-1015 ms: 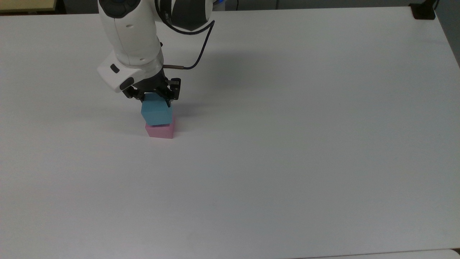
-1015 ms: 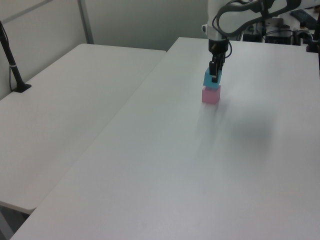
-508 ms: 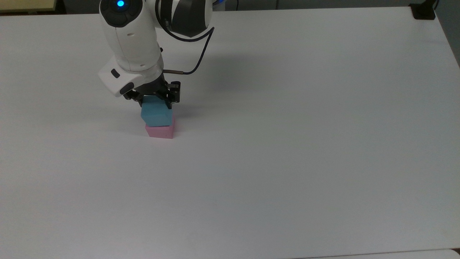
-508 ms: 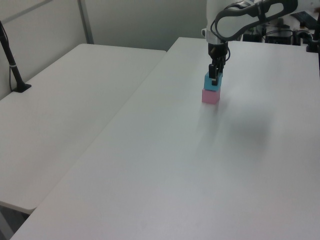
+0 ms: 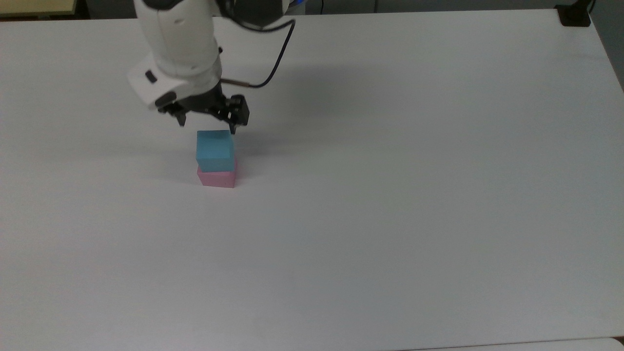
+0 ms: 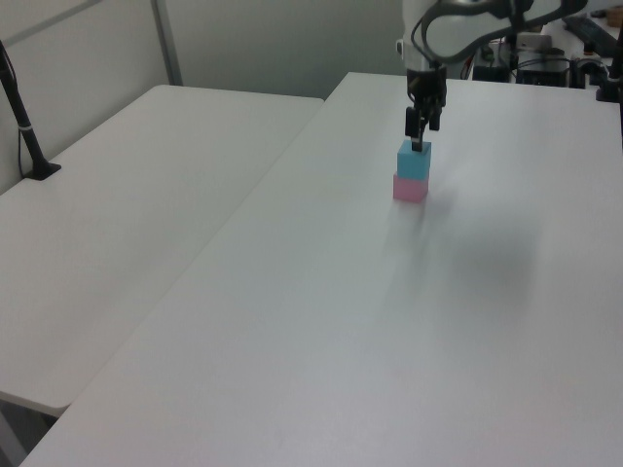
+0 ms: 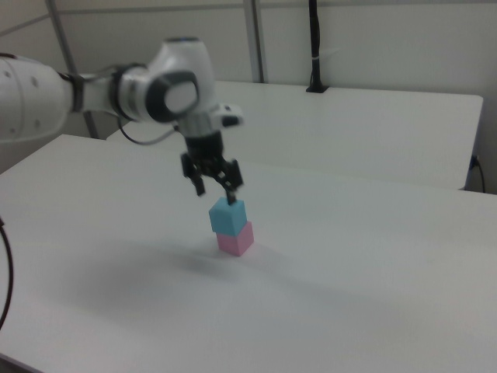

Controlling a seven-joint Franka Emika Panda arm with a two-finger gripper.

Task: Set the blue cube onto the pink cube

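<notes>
The blue cube [image 5: 215, 150] rests on top of the pink cube [image 5: 217, 178] on the white table, left of centre in the top view. The stack also shows as the blue cube [image 6: 414, 161] over the pink cube [image 6: 410, 188], and as the blue cube [image 7: 227, 216] over the pink cube [image 7: 236, 238], with the blue one sitting slightly offset. My gripper [image 5: 207, 123] hangs just above the blue cube, open, touching nothing. From the side, the gripper [image 7: 217, 186] has its fingers spread wider than the cube; it also appears as the gripper [image 6: 418, 140].
A black cable [image 5: 273, 63] loops from the arm's wrist. A black post base [image 5: 574, 14] stands at the table's far right corner in the top view. A second white table [image 6: 127, 204] adjoins on the left view's left, with a black pole [image 6: 21, 117].
The gripper has let go of the blue cube and risen off it. The blue cube, tilted before, now sits flat on the pink cube.
</notes>
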